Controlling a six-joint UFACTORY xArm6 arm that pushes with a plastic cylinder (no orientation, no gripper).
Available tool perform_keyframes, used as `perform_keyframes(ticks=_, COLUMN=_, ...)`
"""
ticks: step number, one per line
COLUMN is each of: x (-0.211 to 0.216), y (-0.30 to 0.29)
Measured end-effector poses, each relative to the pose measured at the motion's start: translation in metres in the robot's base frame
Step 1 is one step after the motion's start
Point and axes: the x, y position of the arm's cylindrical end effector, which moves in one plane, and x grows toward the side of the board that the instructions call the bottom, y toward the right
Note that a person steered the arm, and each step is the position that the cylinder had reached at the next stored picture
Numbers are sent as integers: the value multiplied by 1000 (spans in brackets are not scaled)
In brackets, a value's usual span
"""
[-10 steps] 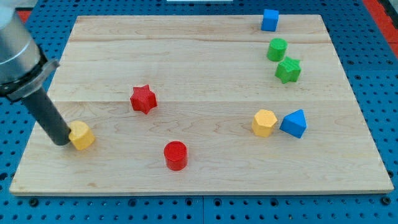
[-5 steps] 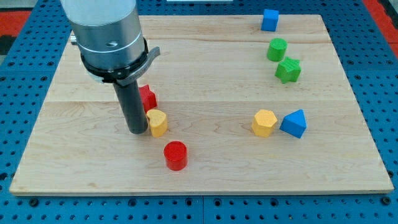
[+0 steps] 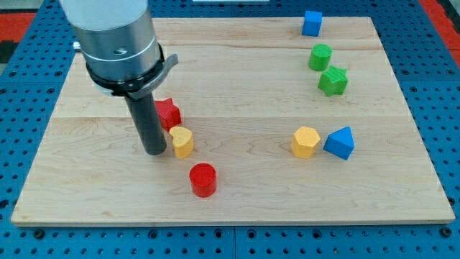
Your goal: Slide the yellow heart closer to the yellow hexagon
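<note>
The yellow heart [image 3: 182, 142] lies left of the board's middle, just below the red star [image 3: 169, 114] and above the red cylinder [image 3: 203, 179]. My tip [image 3: 155, 151] stands just left of the yellow heart, close to it or touching. The rod partly hides the red star's left side. The yellow hexagon [image 3: 305, 141] lies far off to the view's right, next to the blue triangular block [image 3: 339, 142].
A green cylinder [image 3: 320, 56] and a green star [image 3: 333, 80] sit at the upper right. A blue cube [image 3: 312, 22] lies near the board's top edge. The wooden board [image 3: 244, 93] rests on a blue pegboard.
My tip pushed the yellow heart from the board's left edge rightward to beside the red star. In the last half second the tip backed slightly left; the heart stayed.
</note>
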Motion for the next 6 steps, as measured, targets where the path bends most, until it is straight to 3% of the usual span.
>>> perform_keyframes(ticks=2, x=-3, y=49)
perform_keyframes(ticks=4, x=-23, y=46)
perform_keyframes(ticks=6, x=-31, y=83)
